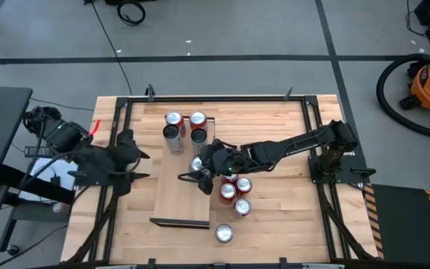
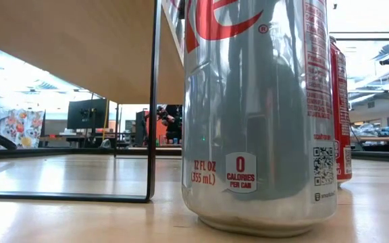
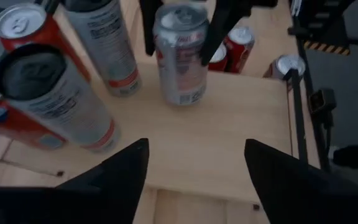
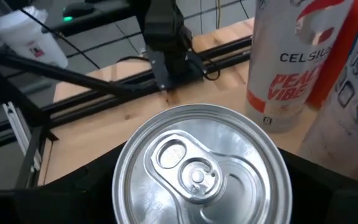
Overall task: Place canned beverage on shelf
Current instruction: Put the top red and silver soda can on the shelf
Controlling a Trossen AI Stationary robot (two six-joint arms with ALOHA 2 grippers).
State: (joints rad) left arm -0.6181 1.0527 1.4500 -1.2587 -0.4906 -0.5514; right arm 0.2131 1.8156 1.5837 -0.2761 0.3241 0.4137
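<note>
The shelf (image 1: 178,198) is a pale board with dark lips at its short ends, raised on a thin dark frame (image 2: 155,101). A silver canned beverage (image 3: 180,68) stands upright on it, about halfway along. My right gripper (image 3: 180,28) reaches in from the table's right and is shut on this can, whose pull-tab top (image 4: 194,168) fills the right wrist view. My left gripper (image 3: 194,177) hovers open beyond the shelf's left side (image 1: 142,164), pointing down at the board, and touches nothing. My right gripper pinches the silver can's upper side wall (image 3: 163,43) between its two fingers (image 3: 219,31), one on each side. The fingers come from the table's right, slanting downward. The can is upright and its base appears to rest on the shelf board.
Several tall cans (image 1: 185,127) crowd the shelf's far end, close behind the held can; one reads Celsius (image 4: 291,62). Four red cans (image 1: 235,194) stand on the table right of the shelf. A silver can (image 1: 224,234) stands near the front edge, large in the low view (image 2: 258,115).
</note>
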